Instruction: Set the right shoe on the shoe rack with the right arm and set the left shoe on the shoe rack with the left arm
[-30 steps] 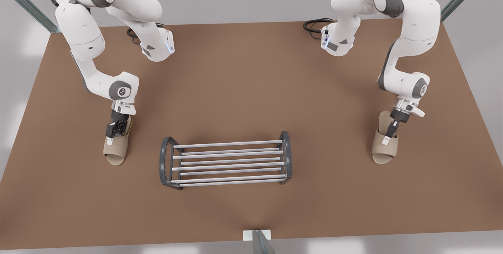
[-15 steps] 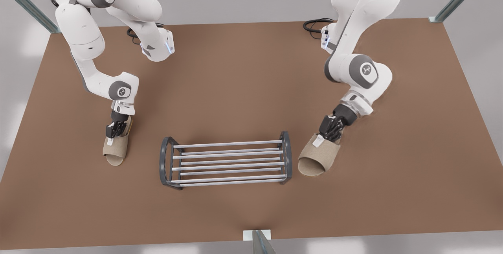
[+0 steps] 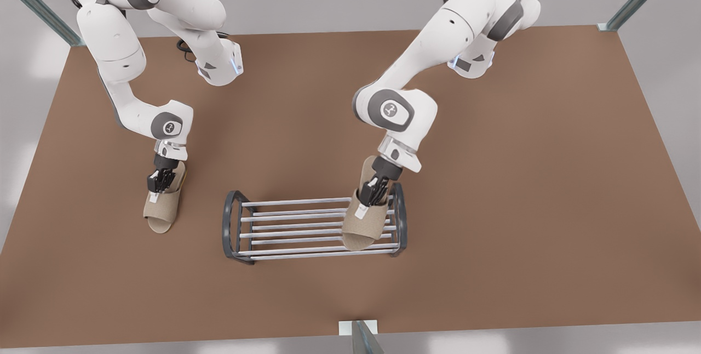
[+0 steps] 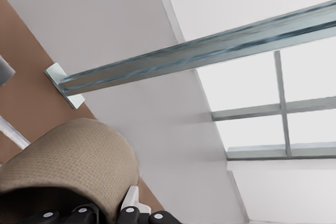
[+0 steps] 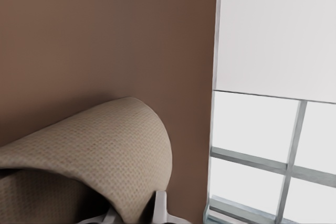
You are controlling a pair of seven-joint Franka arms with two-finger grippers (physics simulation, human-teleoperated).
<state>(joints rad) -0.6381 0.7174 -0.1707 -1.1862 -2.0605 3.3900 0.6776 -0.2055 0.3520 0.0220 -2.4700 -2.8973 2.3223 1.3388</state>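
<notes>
The shoe rack [image 3: 296,201], silver bars between dark end frames, stands at the table's front middle. My left gripper [image 3: 368,200], on the arm at the front view's right, is shut on a beige slipper [image 3: 358,230] [image 4: 68,161] over the rack's right end, toe toward the front edge. Whether its sole touches the bars I cannot tell. My right gripper [image 3: 157,188], at the front view's left, is shut on the other beige slipper [image 3: 160,214] [image 5: 94,150], low over the table to the left of the rack. A white fingertip [image 5: 160,208] shows beside its upper.
The brown table [image 3: 493,206] spreads wide on both sides of the rack. A metal post on a white bracket [image 3: 358,335] [image 4: 63,85] stands at the middle of the front edge. Black cable [image 3: 186,44] lies by the arm base at the back.
The left arm swung its slipper from the table's right side across to above the rack's right end. The right arm and its slipper stayed almost where they were.
</notes>
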